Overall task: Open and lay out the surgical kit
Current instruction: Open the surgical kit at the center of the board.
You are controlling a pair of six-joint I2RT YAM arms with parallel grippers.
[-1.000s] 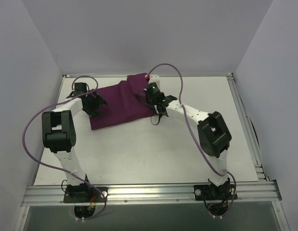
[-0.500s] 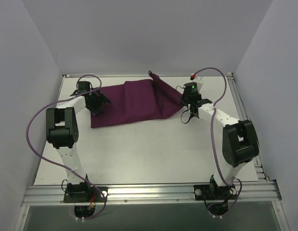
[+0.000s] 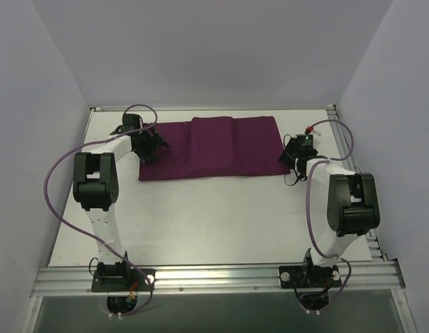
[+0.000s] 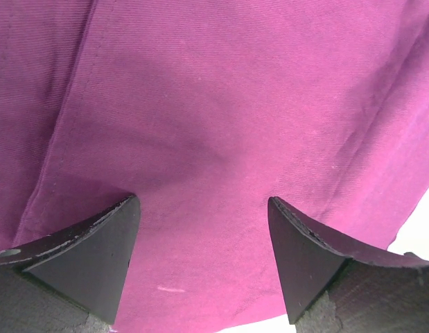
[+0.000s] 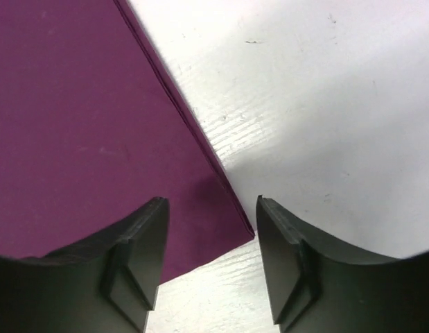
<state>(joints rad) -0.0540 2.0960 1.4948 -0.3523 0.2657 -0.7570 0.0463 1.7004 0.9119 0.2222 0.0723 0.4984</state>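
Observation:
The surgical kit shows as a dark magenta-purple cloth (image 3: 214, 149) spread flat across the back of the table, with a raised fold down its middle. My left gripper (image 3: 153, 149) hovers over the cloth's left end. In the left wrist view that gripper (image 4: 204, 201) is open, with only cloth (image 4: 214, 104) beneath it. My right gripper (image 3: 289, 166) is at the cloth's near right corner. In the right wrist view it (image 5: 213, 202) stands open, and the cloth corner (image 5: 231, 218) lies on the table between the jaws, untouched. Whatever lies under the cloth is hidden.
White table top (image 3: 214, 222) stretches in front of the cloth. A metal rail (image 3: 214, 277) carrying both arm bases runs along the near edge. Pale walls close in the left, back and right. Purple cables (image 3: 55, 187) loop off each arm.
My right gripper pulled the cloth's folded flap out to the right, laid it flat and opened, letting go of the corner. My left gripper shifted slightly right and back, staying open.

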